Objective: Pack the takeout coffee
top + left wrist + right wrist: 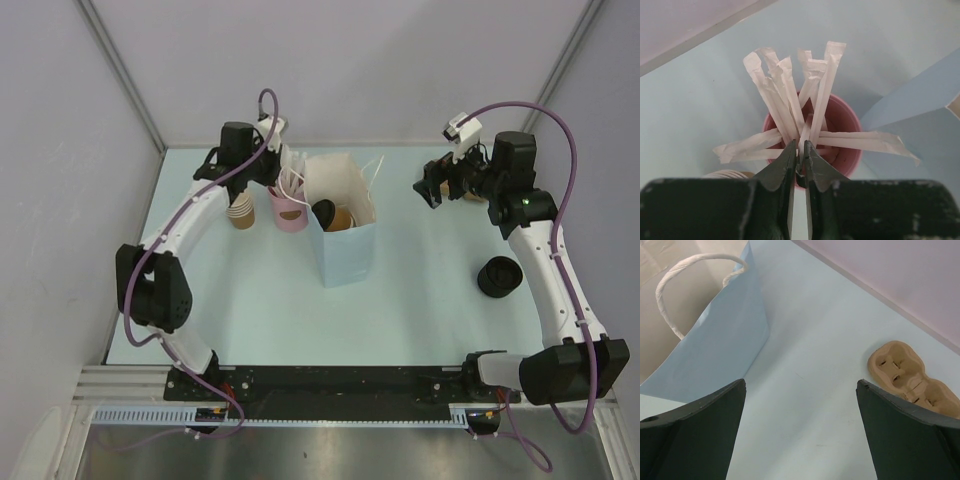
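The takeout coffee (335, 216) lies tipped inside the open blue paper bag (345, 255), which stands near the middle of the table (420, 310). Its black lid (323, 211) is turned to the left. Only the overhead view shows this. Neither wrist camera looks into the bag far enough to see the cup.

Just left of the bag stands a pink cup (290, 215) filled with white wrapped straws (790, 90). Left of that cup is a stack of tan cups (242, 213). The left gripper (275, 178) hangs over the pink cup a little left of the table's middle.

From overhead, the left gripper's fingertips are lost among the straws. The left wrist view shows them plainly. The two dark fingers (785, 165) are drawn almost together over the cup's near rim. That view also catches a sliver of the tan stack's rim at lower left and the bag's blue wall at right.

The right gripper (430, 187) hovers at the far right, well apart from the bag. Its own camera shows the jaws spread wide over bare table, with nothing between them. That camera also shows the bag's white twisted handle (670, 295) at left and a moulded cardboard cup carrier (907, 372) at right. In the overhead view the arm largely hides the carrier. A stack of black lids (498, 276) sits nearer, beside the right arm, and appears overhead only.
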`<state>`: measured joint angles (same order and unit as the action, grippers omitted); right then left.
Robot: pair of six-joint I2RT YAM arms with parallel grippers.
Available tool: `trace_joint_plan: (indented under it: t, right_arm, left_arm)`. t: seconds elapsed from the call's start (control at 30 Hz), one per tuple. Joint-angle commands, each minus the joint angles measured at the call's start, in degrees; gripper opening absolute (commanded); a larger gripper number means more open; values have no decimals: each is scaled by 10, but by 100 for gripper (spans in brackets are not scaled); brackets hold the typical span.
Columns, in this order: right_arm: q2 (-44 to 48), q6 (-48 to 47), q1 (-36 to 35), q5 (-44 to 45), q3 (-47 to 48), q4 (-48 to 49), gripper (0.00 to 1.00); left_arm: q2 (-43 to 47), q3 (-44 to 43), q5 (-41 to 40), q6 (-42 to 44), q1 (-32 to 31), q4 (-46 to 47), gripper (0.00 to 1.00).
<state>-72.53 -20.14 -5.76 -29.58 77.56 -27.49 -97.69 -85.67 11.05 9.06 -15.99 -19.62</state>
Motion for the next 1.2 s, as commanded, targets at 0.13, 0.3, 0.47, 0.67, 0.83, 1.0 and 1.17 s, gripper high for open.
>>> trace_joint_plan:
  t: [0.13,0.3,0.47,0.67,0.83,1.0,1.17]
  right_arm:
    - [-2,1,0,-8,-2,23,96]
    - [-3,1,0,-10,-3,23,96]
    - [-2,1,1,-11,-3,22,96]
    - [-3,-1,1,-10,-4,22,96]
    - [-5,-2,2,-7,-4,22,96]
    - [-9,-3,2,-1,-4,22,97]
    - [-11,-9,2,-2,-5,20,100]
  left_arm:
    - [65,-77,-9,30,-6,-45,13]
    - [86,-118,-29,37,-12,-71,12]
    - [114,-141,-67,54,-23,-89,12]
    - [152,-180,-64,64,-27,-118,12]
    - [187,-210,-45,64,-33,-143,12]
    - [217,-242,17,54,-37,-156,12]
    - [211,-301,100,37,-49,-193,12]
